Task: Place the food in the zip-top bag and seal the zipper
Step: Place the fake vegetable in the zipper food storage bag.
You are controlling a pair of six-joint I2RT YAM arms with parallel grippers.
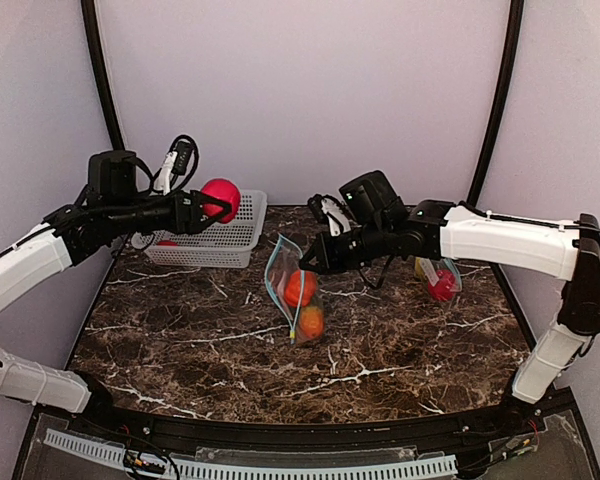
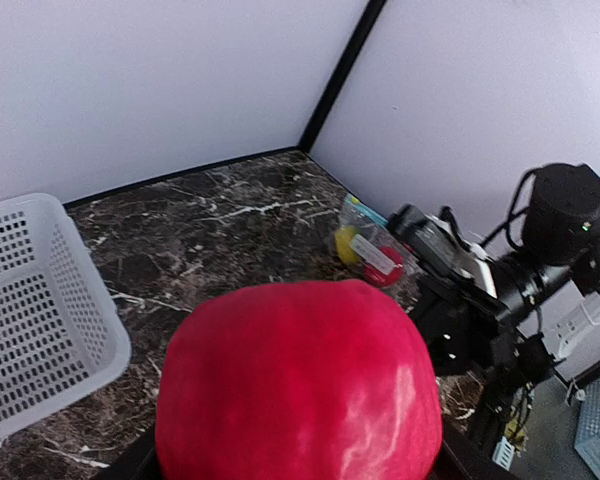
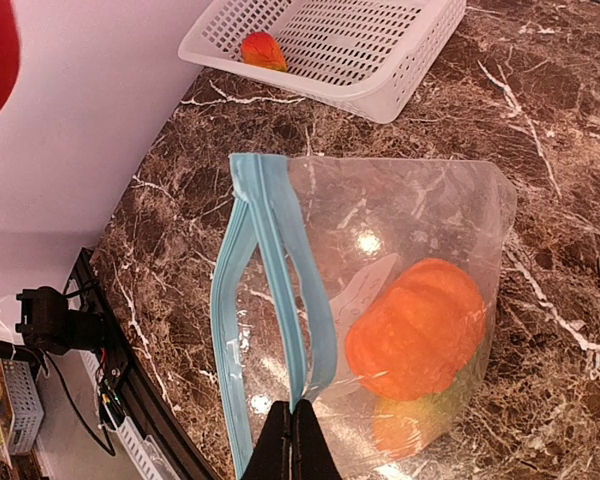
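A red fruit is being gripped by the left gripper above the white basket, in which one small orange-red fruit is being cradled. At centre, the zip-top bag, with two orange fruits inside, is being pinched at its blue zipper by the clenched right gripper. Farther right, a second bag is being borne by the marble table.

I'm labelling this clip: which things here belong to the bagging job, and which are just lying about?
Job: red fruit, open zip-top bag, orange fruits inside it, small orange-red fruit awaiting its turn.
Lying about: white basket holding that fruit, second bag at right.
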